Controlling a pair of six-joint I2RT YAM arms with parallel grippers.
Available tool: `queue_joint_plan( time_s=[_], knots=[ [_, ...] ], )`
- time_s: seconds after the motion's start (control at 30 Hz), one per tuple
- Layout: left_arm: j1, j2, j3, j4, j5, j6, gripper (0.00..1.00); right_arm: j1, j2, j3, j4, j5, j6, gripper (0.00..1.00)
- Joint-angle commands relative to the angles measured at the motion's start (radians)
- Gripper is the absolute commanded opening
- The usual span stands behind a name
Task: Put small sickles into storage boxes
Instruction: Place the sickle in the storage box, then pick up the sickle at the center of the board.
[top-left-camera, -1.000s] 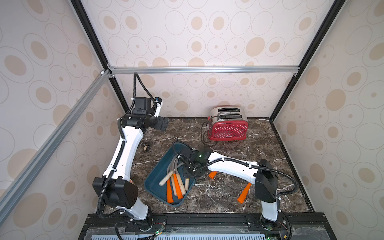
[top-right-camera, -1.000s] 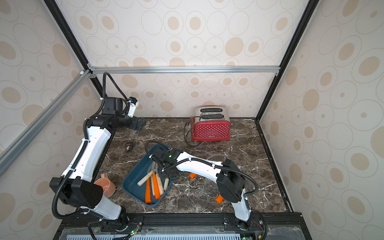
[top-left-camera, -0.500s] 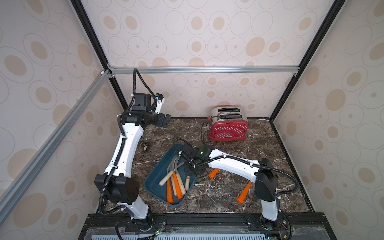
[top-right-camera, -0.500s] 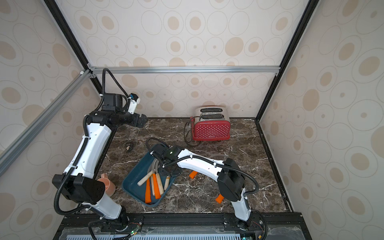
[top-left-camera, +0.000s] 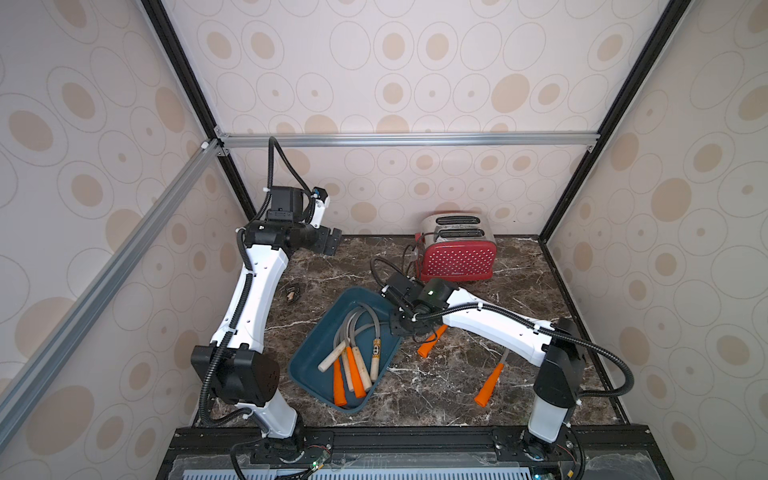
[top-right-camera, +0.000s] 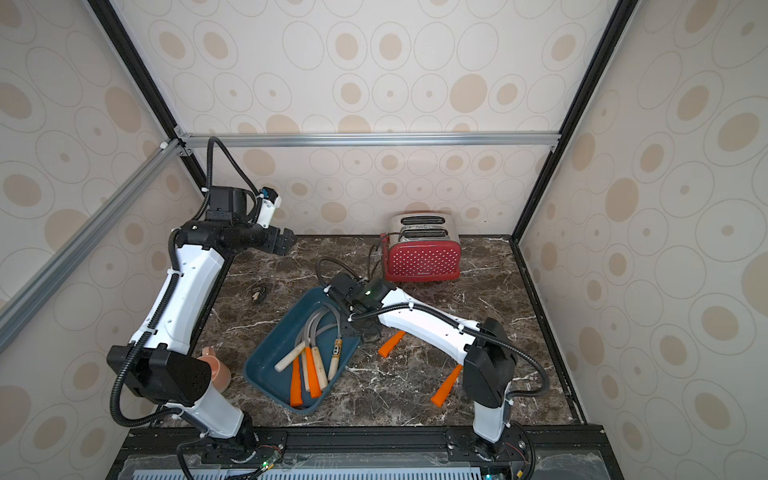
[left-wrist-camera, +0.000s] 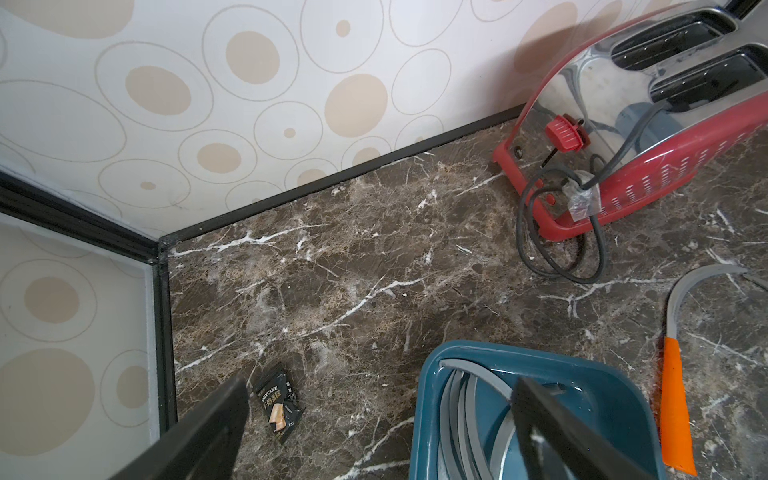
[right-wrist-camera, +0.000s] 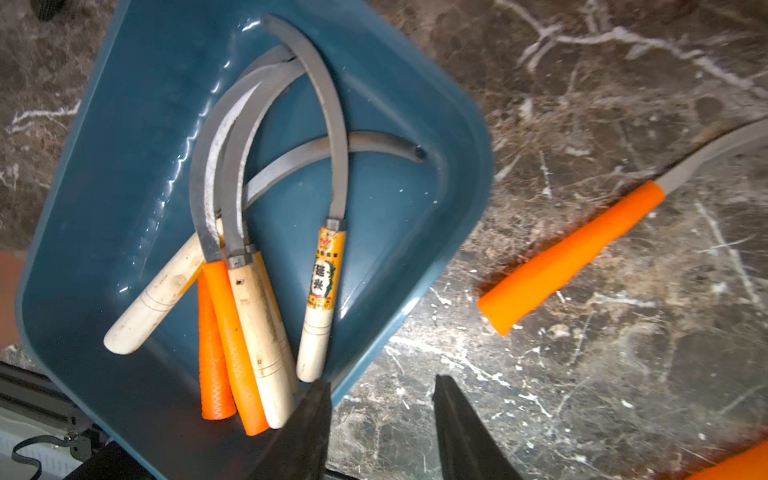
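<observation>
My right gripper (right-wrist-camera: 380, 382) has pulled back from the pile to the tray's rim, jaws parted, nothing between them. About six small sickles (right-wrist-camera: 320, 299), curved grey blades on pale wood or orange handles, lie heaped in the shallow dark teal plastic tray (right-wrist-camera: 137, 104). Two orange-handled sickles wait on the brown marble table (top-left-camera: 436, 395): one (top-left-camera: 432, 340) just beside the tray, one (top-left-camera: 489, 384) nearer my right arm's base. Mostly done, I judge. My left gripper (left-wrist-camera: 380, 382) hangs wide apart, empty, near the back-left corner.
</observation>
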Motion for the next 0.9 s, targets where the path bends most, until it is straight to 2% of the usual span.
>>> queue_joint_plan(
  time_s=[0.0,0.2,0.37,0.5,0.63,0.87],
  knots=[
    [0.005,-0.032,0.014,-0.018,0.024,0.022,0.99,-0.046,-0.092,-0.100,-0.043,0.048,0.005,0.44],
    [-0.008,0.007,0.041,-0.020,0.060,0.022,0.99,-0.142,-0.314,-0.421,0.008,0.057,0.128,0.44],
    [-0.073,0.027,0.036,-0.031,0.027,0.080,0.99,-0.192,-0.453,-0.632,-0.009,0.068,0.235,0.42],
    [-0.115,0.039,0.035,-0.041,0.033,0.100,0.99,-0.198,-0.519,-0.727,-0.021,0.079,0.301,0.42],
    [-0.120,0.071,0.047,-0.050,0.074,0.082,0.99,-0.200,-0.568,-0.802,-0.022,0.088,0.360,0.42],
    [-0.122,0.106,0.051,-0.063,0.073,0.103,0.99,-0.200,-0.665,-0.890,-0.016,0.077,0.426,0.42]
  ],
)
